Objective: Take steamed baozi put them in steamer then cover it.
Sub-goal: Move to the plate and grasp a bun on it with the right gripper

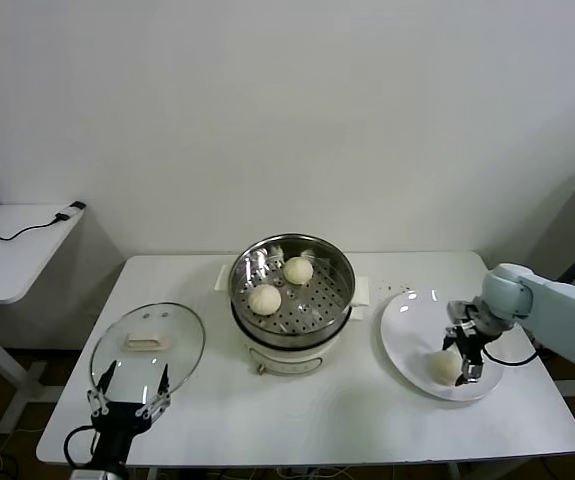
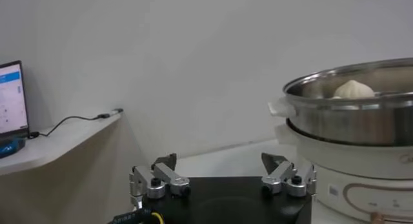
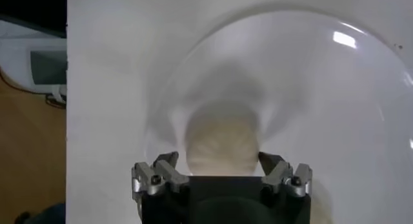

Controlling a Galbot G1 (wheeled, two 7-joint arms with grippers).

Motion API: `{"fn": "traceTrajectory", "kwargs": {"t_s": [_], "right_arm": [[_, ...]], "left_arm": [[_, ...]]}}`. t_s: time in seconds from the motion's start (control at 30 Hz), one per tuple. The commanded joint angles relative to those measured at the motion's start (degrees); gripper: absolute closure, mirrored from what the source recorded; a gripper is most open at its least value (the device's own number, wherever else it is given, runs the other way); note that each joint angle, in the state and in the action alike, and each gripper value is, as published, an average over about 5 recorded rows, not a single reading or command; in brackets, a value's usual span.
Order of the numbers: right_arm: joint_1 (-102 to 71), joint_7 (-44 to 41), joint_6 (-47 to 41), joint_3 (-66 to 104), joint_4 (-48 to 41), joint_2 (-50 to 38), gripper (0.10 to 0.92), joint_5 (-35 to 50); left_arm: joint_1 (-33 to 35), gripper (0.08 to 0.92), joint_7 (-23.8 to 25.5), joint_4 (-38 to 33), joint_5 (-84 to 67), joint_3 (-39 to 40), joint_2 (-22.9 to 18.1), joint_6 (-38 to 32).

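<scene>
Nearest, the left gripper (image 1: 127, 393) waits with fingers spread at the table's (image 1: 347, 430) front edge, just before the cover (image 1: 148, 346). The right gripper (image 1: 464, 355) straddles a baozi (image 1: 446, 366) on the plate (image 1: 407, 320), jaws apart, unclosed; next comes the squeeze and lift. Beyond, the steamer (image 1: 292, 285) holds two buns; a fourth is partly visible on the plate.

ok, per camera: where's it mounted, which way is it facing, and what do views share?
Head view: on the robot's head, looking forward and down at the table; both arms show, left tool near the glass lid, right tool over the plate.
Left wrist view: low, level across the table toward the steamer; its own open tool shows.
Right wrist view: straight down on a baozi on the plate, own fingers either side.
Shared: head and left wrist both show the steamer; head and right wrist both show the plated baozi.
</scene>
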Motion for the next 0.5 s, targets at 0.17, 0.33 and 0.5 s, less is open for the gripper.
{"fn": "traceTrajectory", "kwargs": {"t_s": [0.17,0.33,0.5], "right_arm": [[-1.5,-0.5,0.5,2.2,-2.3,1.9,0.239,-1.0],[1.3,-1.3,1.3,0.5,-2.5,1.7,0.317,-0.7],[7.5,-2.1,4.2,-2.8,-2.5,2.7,0.335,0.4]], "left_arm": [[-0.1,0.177,0.0,0.1,0.0,0.0,0.1,-0.1],[0.0,0.177,0.0,0.1,0.0,-0.1,0.1,-0.2],[0.1,0.177,0.0,0.0,-0.1,-0.1,0.0,-0.3]]}}
